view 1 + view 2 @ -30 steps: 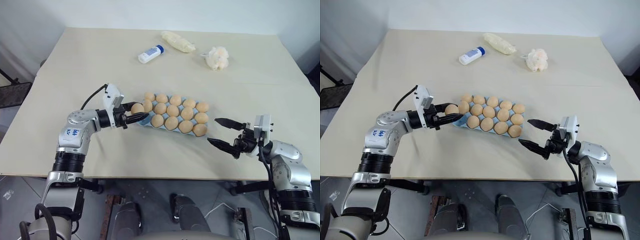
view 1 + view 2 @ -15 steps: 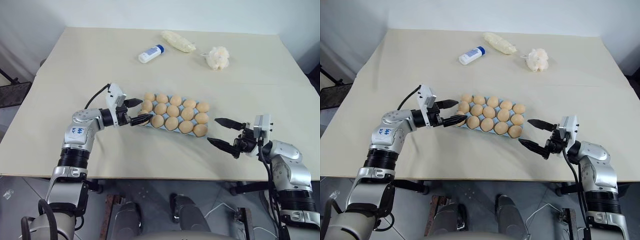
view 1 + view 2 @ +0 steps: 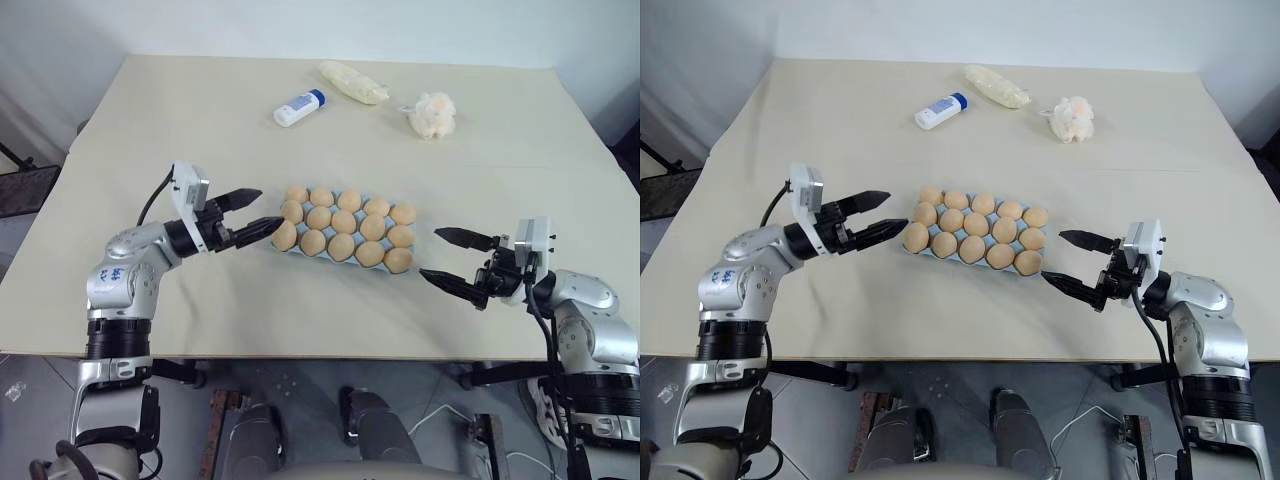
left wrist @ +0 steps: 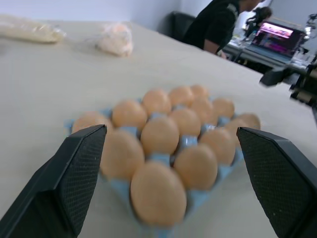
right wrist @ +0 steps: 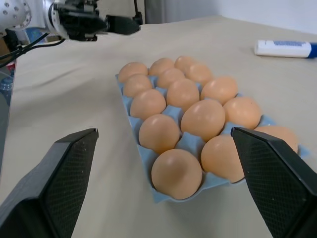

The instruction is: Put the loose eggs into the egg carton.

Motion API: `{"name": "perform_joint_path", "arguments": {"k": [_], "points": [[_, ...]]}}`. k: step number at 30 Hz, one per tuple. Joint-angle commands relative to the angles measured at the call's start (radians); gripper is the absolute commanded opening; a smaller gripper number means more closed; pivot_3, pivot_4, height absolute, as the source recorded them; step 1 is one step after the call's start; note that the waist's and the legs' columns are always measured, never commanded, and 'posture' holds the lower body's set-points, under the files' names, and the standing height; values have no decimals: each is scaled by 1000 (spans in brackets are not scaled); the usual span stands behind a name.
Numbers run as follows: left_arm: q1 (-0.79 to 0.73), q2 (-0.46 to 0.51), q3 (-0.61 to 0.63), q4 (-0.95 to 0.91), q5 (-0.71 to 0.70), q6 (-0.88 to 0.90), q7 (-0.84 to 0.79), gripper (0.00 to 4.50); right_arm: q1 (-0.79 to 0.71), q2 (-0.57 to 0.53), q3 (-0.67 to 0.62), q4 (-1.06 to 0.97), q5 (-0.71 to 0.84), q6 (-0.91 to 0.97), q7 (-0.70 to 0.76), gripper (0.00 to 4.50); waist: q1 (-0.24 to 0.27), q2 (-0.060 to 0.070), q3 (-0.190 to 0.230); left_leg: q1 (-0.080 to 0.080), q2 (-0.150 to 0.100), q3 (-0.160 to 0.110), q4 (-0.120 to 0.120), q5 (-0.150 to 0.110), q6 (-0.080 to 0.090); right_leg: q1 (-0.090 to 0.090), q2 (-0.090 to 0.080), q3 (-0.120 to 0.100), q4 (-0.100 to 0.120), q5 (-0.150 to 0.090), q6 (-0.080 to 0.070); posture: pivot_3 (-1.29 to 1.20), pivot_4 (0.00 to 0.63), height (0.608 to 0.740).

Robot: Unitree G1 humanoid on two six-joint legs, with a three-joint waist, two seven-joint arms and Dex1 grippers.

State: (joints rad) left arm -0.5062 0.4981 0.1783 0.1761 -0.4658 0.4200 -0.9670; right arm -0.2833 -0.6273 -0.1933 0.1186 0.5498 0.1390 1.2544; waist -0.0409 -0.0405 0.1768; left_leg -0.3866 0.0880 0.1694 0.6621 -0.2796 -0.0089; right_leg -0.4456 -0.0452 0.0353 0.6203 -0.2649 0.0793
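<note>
Eggs: the eggs (image 3: 343,226) all sat in cups, in three rows; none lay loose on the table (image 3: 150,140).
Carton: the carton (image 3: 916,249) lay near the table's front edge, about midway between its left and right edges, every cup seemingly filled.
Left gripper: the left gripper (image 3: 247,213) hung just off the carton's left end, fingers spread, holding nothing.
Right gripper: the right gripper (image 3: 446,256) hovered off the carton's right end, fingers spread wide and empty.
Progress: the task looked finished, judging by the full carton.
Left to do: probably nothing but drawing both arms away.
</note>
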Motion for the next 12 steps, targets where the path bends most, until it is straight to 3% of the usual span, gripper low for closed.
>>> {"name": "perform_joint_path", "arguments": {"k": [1,5,12], "points": [[33,44,37,-15,-8,-74,-38,4478,-33,-29,-4,3,6,4,25,4500,0,0,0,0,0,0,0,0,0,0,0,0,0,0,-1,0,150,740],[101,80,65,43,20,-203,-72,4478,-92,-40,4,65,1,2,63,4500,-4,0,0,0,0,0,0,-1,-1,0,-1,0,-1,-4,-8,0,150,740],[101,118,49,119,28,-226,-99,4478,-129,-50,20,140,-22,-23,104,4500,-9,0,0,-1,0,0,0,-1,0,0,-2,-1,-1,-5,-9,0,150,740]]}}
